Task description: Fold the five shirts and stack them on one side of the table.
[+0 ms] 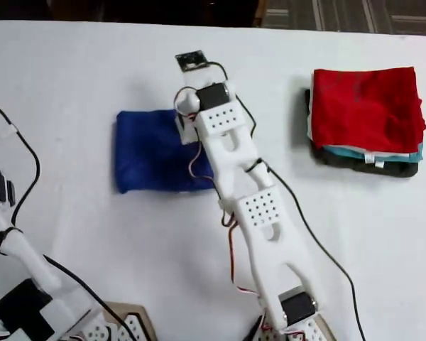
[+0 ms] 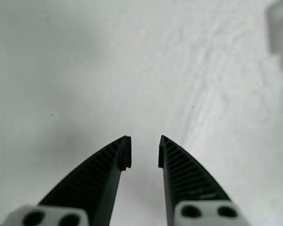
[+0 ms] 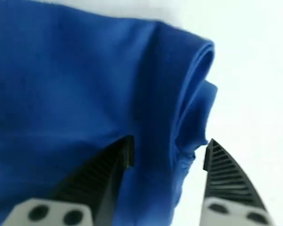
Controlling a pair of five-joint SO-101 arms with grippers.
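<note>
One folded blue shirt [image 1: 153,153] is laid near the middle of the table [image 1: 71,71]. One stack [image 1: 366,117], red on top with teal and dark layers beneath, is set well apart. The shirt's folded edge is straddled by the right gripper [image 3: 169,146], fingers parted. The left gripper [image 2: 144,141] is held slightly parted over bare table.

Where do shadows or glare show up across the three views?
High view: table evenly lit, no glare on it or the stack. Left wrist view: table shades grey on the left, brighter toward the right. Right wrist view: table past the blue shirt is washed to white; the shirt's fold at the right hand lies in shadow.
</note>
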